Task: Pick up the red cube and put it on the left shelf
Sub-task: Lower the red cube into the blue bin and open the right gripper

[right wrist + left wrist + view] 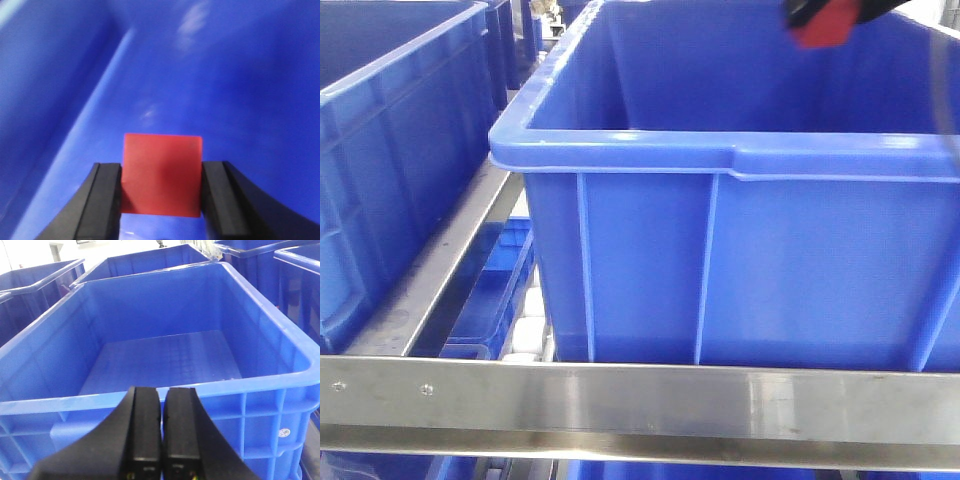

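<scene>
Right up against my right wrist lens is the red cube, pinched between the two black fingers of my right gripper, one pad on each opposite flat side, its broad face toward the camera. Behind it there is only blurred blue plastic, which I take to be an inner wall of the large blue crate. From the front view, the cube shows as a red scrap at the top edge, held above that crate's open mouth, with dark gripper parts just over it. My left gripper does nothing: its jaws are together with only a thin seam between them, holding nothing, parked just outside the near rim of an empty blue crate. The cube looks rigid and light, with smooth faces, so I judge it could slip if I loosen or tilt it sharply; the flat-on-flat hold low on its sides seems sound. The steel shelf rail with its rivets runs across the front, below the crate. Another blue crate sits on the left.
</scene>
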`<state>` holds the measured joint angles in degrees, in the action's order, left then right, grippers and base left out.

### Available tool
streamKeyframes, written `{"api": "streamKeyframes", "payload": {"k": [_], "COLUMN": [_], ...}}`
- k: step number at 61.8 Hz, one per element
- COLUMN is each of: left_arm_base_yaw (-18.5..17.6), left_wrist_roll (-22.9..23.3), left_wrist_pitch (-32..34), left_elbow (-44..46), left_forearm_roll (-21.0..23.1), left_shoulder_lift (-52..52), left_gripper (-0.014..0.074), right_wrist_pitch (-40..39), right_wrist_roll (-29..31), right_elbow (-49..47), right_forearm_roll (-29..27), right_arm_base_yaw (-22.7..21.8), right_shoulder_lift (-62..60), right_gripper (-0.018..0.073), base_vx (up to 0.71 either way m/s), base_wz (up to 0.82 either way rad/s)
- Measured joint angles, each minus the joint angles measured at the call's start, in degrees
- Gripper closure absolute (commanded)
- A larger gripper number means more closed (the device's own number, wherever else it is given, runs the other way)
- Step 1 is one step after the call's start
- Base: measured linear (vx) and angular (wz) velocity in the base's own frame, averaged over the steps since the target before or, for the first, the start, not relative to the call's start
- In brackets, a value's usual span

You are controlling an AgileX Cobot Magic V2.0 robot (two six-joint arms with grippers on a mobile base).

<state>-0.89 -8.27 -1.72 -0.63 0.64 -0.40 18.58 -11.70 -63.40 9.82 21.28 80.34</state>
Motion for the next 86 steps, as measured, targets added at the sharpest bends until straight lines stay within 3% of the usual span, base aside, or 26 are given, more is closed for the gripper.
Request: {"api": "streamKeyframes", "payload": {"k": [20,26,35,38,48,63,75,86], "left_arm_base_yaw": [0.00,0.00,0.00,0.00,0.00,0.00,0.00,0.00], "left_wrist_roll": [0.00,0.00,0.00,0.00,0.00,0.00,0.00,0.00], "left_wrist_pitch": [0.00,0.00,0.00,0.00,0.00,0.00,0.00,0.00], "left_elbow": [0.00,0.00,0.00,0.00,0.00,0.00,0.00,0.00], "left_forearm_roll": [0.00,0.00,0.00,0.00,0.00,0.00,0.00,0.00], "left_shoulder_lift": [0.00,0.00,0.00,0.00,0.00,0.00,0.00,0.00], "left_gripper": [0.0491,0.0491,0.0491,0.0491,0.0491,0.0491,0.0491,0.0491], "right_wrist_pitch": [0.93,0.77,-1.61,-2.43,-8.49,-14.51,-15.27,-14.50], "right_wrist_roll": [0.12,0.12,0.12,0.12,0.12,0.12,0.12,0.12], "right_elbow": [-1.81,-1.70,1.52,3.03,10.91,23.87,32.27,35.71], "right_forearm_roll": [2.19,2.56,2.78,2.78,2.78,2.99,2.99,2.99], "right_arm_base_yaw": [0.60,0.60,0.60,0.60,0.17,-4.24,-7.42,-7.45], "right_shoulder_lift": [3.16,2.61,-1.43,-3.72,-12.67,-27.61,-39.11,-44.57], "right_gripper": [-0.0008,0.0115,0.0532,0.0477,0.0499,0.0499,0.0499,0.0499], "base_vx": [0.00,0.00,0.00,0.00,0.00,0.00,0.00,0.00], "base_wz": [0.00,0.00,0.00,0.00,0.00,0.00,0.00,0.00]}}
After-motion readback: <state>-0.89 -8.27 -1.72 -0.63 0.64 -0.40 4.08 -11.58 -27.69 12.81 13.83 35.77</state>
